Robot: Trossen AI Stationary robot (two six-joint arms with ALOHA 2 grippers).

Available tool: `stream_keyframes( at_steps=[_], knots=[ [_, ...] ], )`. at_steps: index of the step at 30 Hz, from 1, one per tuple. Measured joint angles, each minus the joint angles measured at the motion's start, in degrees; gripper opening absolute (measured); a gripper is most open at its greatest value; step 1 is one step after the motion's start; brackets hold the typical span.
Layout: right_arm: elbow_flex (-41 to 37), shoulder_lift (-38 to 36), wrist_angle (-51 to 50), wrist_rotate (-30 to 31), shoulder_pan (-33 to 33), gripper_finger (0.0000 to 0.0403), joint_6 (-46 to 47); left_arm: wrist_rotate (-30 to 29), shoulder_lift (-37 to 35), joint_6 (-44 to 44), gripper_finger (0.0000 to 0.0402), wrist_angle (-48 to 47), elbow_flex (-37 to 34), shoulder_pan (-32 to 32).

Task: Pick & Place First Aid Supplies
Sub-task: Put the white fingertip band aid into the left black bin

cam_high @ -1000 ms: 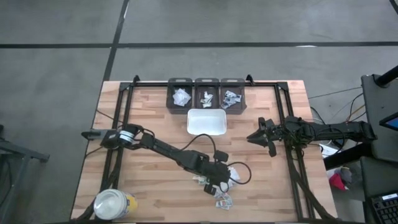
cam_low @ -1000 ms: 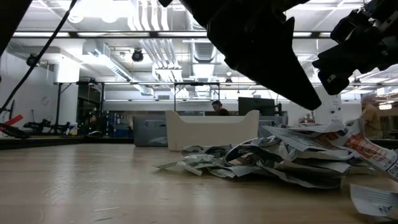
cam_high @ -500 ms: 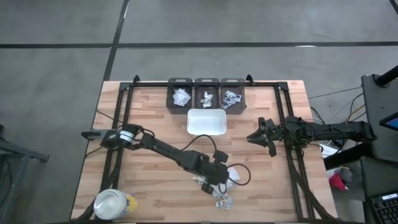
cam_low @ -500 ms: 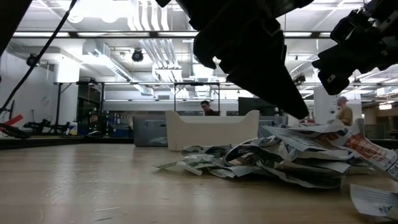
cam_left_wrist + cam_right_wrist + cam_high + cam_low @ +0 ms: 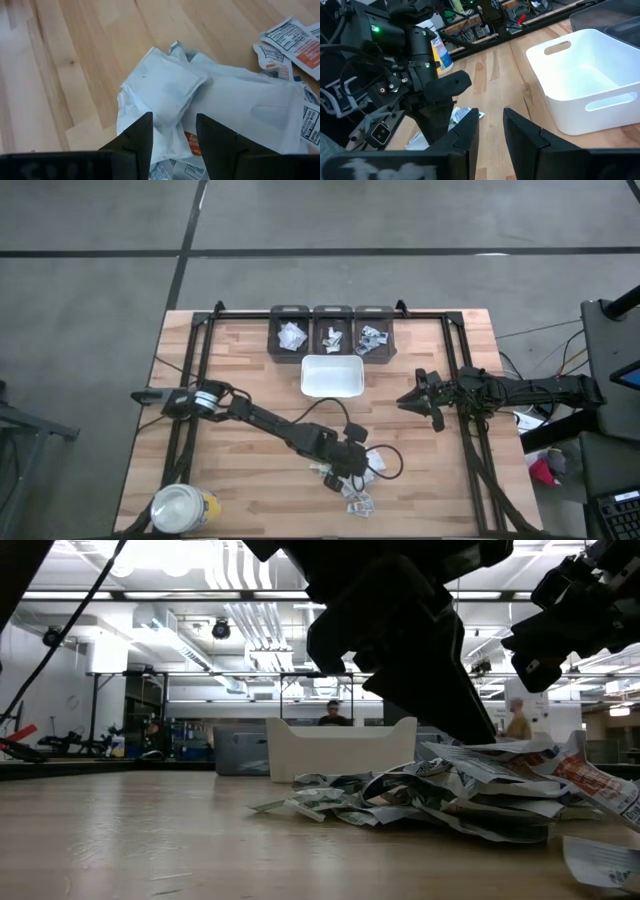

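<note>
From the low camera we see the heap of first aid supplies (image 5: 470, 795) nearest us on the wooden surface (image 5: 150, 850), a crumpled pile of white packets with grey and red print; 1 packet at the lower right is cut off by the frame edge. In the high view the same pile (image 5: 358, 480) lies at the near middle of the surface, largely covered by the left arm, so we cannot count the packets. The left claw (image 5: 172, 135) hangs just above a puffy white sachet (image 5: 162, 95) on top of the pile, its 2 fingers spread apart with nothing between them; whether the tips touch the paper is hard to tell. In the low view this arm shows only as a dark mass that blocks much of the room behind. A yellow jar (image 5: 183, 507) with a white lid stands at the near left corner. Farther back, the white tray (image 5: 332, 376) sits in the middle of the surface. The right claw (image 5: 408, 400) hovers to the right of the tray, well apart from the pile, its fingers parted and empty. Beyond the tray, 3 dark bins (image 5: 331, 329) stand in a row, each holding a few packets too small to read.
</note>
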Motion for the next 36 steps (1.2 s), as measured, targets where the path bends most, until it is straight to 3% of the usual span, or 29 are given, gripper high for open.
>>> stream_keyframes(
  at_steps=[16, 36],
  knots=[
    [0.0, 0.0, 0.02, -0.02, -0.02, 0.0083, -0.09, -0.04, 0.0, 3.32, 0.0143, 1.16, 0.0, 0.7],
    [-0.02, -0.01, 0.09, -0.09, -0.02, 0.0075, 0.45, -0.2, 1.41, 3.2, 0.0075, 1.65, 0.37, 0.75]
  ],
)
